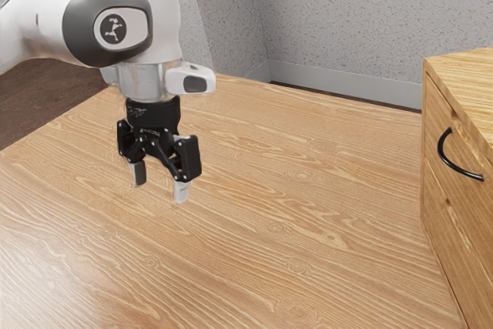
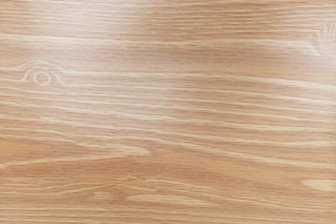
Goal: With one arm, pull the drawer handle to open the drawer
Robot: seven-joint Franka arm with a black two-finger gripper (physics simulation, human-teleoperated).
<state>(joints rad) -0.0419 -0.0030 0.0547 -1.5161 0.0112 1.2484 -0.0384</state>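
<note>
The wooden table (image 1: 293,221) takes up most of the scene, and the wrist view looks straight down on its bare grain, so the hand is over open wood and not near the work.

At the exterior view's right edge stands a wooden cabinet (image 1: 470,75), partly cut off by the frame. The white arm (image 1: 100,21) comes in from the upper left and ends well apart from the cabinet, with a wide stretch of table between them.

The drawer (image 1: 433,121) is in the cabinet's upper front. Its face looks flush with the cabinet front, so I judge it shut and the task not yet started: the reach, the grip and the pull are all left to do. Whatever it holds is hidden behind that face.

The black tool (image 1: 159,185) hangs just above the table, pointing down, its two fingers spread apart with nothing between them.

The curved black handle (image 1: 444,161) sits on the drawer front, untouched. The tool would likely have to turn sideways to take it.
</note>
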